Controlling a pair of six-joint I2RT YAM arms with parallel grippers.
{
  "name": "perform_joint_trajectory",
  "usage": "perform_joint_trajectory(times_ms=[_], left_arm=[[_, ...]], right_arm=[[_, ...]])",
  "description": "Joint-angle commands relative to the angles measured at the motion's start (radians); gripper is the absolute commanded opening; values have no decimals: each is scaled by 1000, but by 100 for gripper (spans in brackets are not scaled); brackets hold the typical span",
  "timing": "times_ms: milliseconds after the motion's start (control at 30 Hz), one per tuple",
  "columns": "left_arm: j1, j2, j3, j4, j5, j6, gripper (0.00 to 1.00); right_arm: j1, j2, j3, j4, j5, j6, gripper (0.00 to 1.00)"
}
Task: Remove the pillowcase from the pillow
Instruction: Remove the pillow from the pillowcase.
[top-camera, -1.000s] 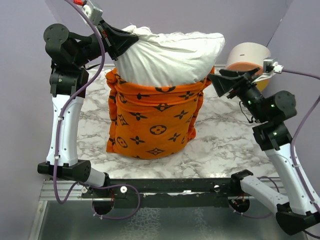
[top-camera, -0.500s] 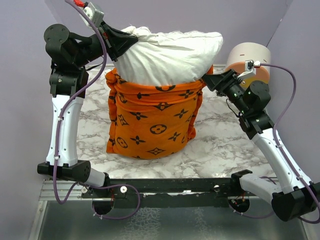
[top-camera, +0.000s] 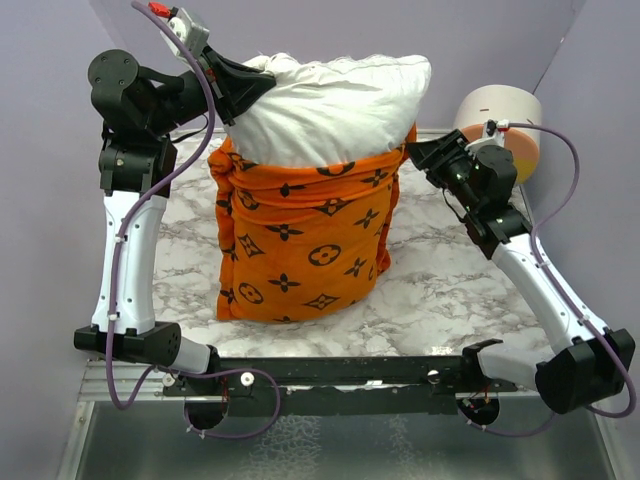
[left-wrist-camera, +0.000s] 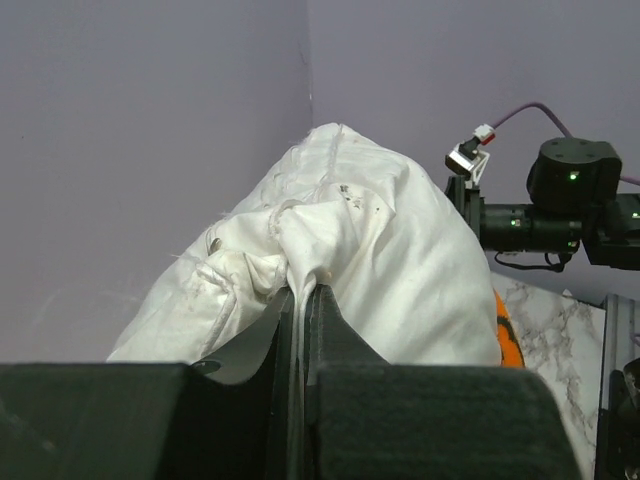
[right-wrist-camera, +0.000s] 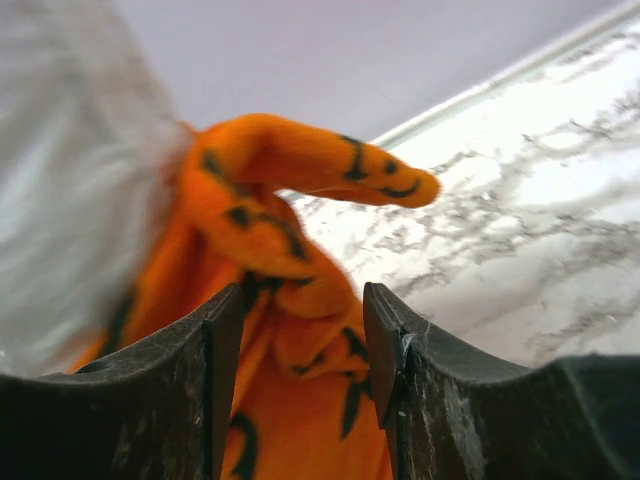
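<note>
A large plump white fabric pillow stands on end in the middle of a grey-veined white marble table, its long axis upright. Its lower part is hidden inside an orange pillowcase with black motifs, bunched below the exposed top. The left gripper is clamped tight on the pillow's upper left corner, its fingertips buried in puckered cloth. The right gripper has its jaws partly apart around a fold of the pillowcase's upper right edge; whether they press it is unclear. A white-and-orange cylinder sits half hidden behind the right arm.
</note>
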Motion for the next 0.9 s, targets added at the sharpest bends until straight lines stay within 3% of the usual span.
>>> perform_joint_trajectory(times_ms=[0, 167, 300, 467, 600, 667, 800, 867], left_arm=[[1, -53, 15, 34, 60, 4, 0], [1, -50, 9, 53, 68, -17, 0], [1, -56, 9, 40, 66, 7, 0], [1, -55, 4, 53, 65, -2, 0], [1, -54, 12, 69, 70, -22, 0], [1, -57, 14, 69, 72, -21, 0], [1, -53, 23, 72, 68, -24, 0], [1, -51, 31, 78, 65, -25, 0]], right_arm=[[-6, 42, -7, -7, 52, 29, 49], [-6, 78, -25, 152, -152, 54, 56], [-6, 42, -65, 249, -201, 106, 64], [-5, 56, -75, 303, -295, 122, 62], [-5, 71, -117, 281, -245, 78, 59], [-5, 87, -138, 288, -234, 67, 47], [-5, 95, -198, 308, -233, 33, 5], [-5, 72, -256, 321, -217, 23, 1]])
